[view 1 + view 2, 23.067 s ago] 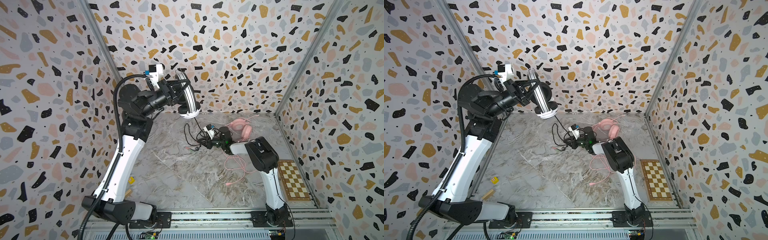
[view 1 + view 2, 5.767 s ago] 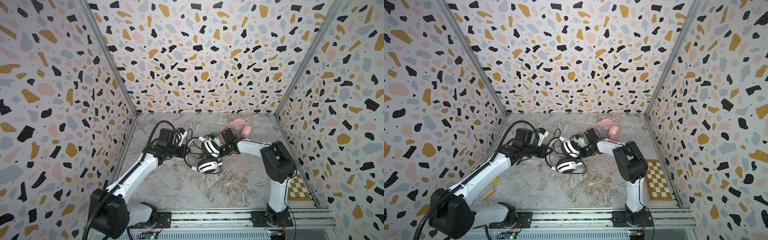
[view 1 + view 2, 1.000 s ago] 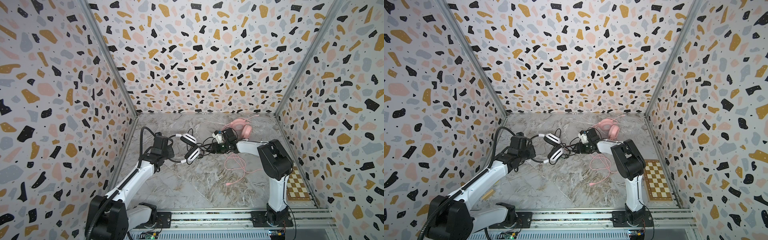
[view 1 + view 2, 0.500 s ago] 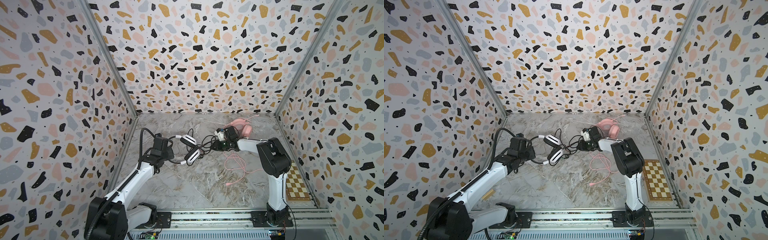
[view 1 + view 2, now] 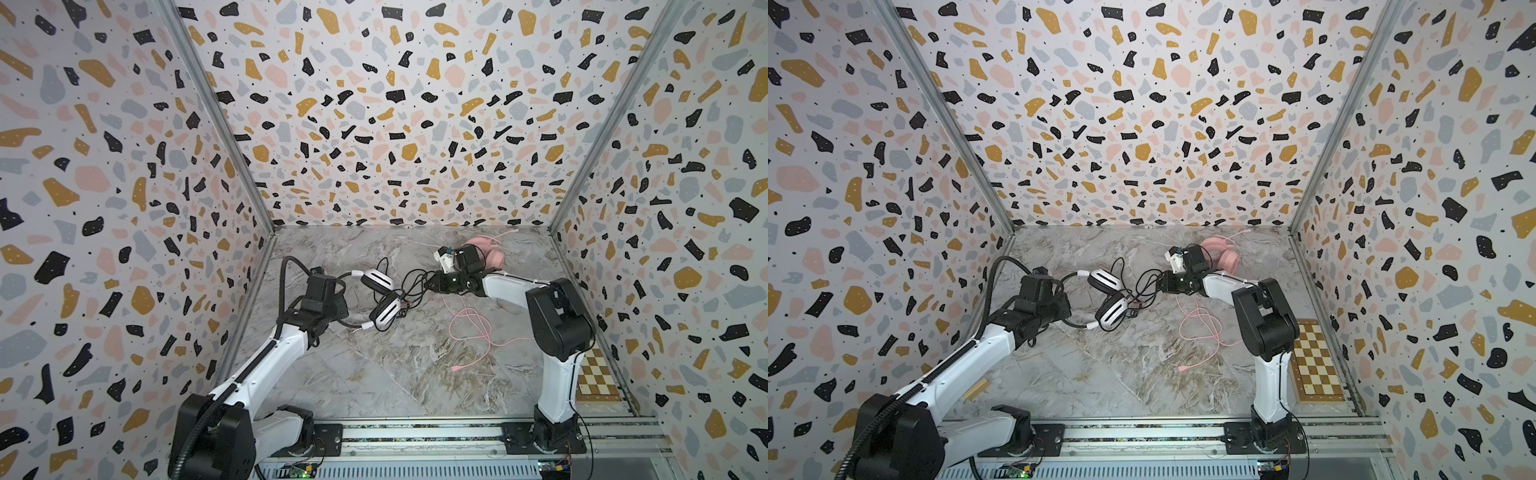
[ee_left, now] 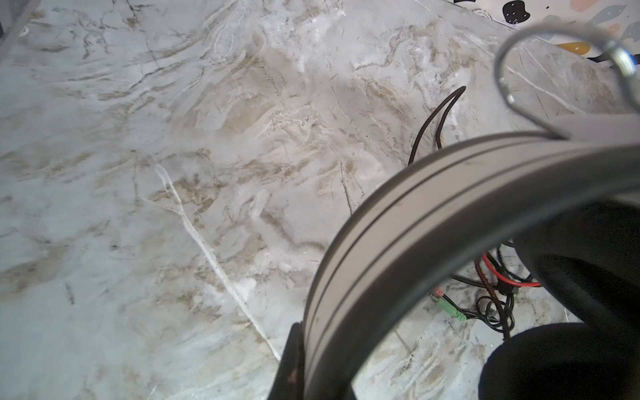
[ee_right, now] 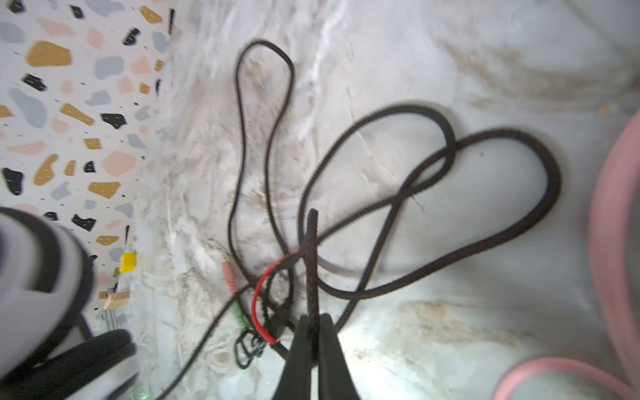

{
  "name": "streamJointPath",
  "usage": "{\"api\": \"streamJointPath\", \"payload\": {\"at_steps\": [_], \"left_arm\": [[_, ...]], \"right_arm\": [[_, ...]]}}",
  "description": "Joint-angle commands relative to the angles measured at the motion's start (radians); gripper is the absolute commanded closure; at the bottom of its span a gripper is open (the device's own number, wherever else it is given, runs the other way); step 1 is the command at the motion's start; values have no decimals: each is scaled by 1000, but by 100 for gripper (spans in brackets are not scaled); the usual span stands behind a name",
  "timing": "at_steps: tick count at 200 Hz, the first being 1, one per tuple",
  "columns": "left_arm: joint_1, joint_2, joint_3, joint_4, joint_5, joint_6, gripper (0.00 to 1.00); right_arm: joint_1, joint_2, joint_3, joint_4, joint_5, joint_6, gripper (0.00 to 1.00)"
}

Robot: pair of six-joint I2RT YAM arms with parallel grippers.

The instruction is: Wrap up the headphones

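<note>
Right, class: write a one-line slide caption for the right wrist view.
The right tool shut on the black cable; loops sprawl over marble, pink cable alongside.

Headphones [image 5: 384, 311] centre-left — chessboard [image 5: 1316, 361] far right

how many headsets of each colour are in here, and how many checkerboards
white headset: 1
pink headset: 1
checkerboard: 1
total: 3
</note>
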Motion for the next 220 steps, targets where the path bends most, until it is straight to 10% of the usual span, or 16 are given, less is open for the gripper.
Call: {"api": "streamJointPath", "payload": {"at_steps": [1,116,185,220], "left_arm": [[6,-31,0,83,40,2,100],[-6,-47,-6,83,112,27,100],[-2,-152,-37,208,-147,-93,100],[-2,-118,-43,371,-96,-268,100]], "right_arm": [[-6,-123,88,9,-33,6,100],[43,104,755,-169,-56,-29,100],[81,-290,193,9,-10,-1,100],[129,-454,26,41,35,40,100]]}}
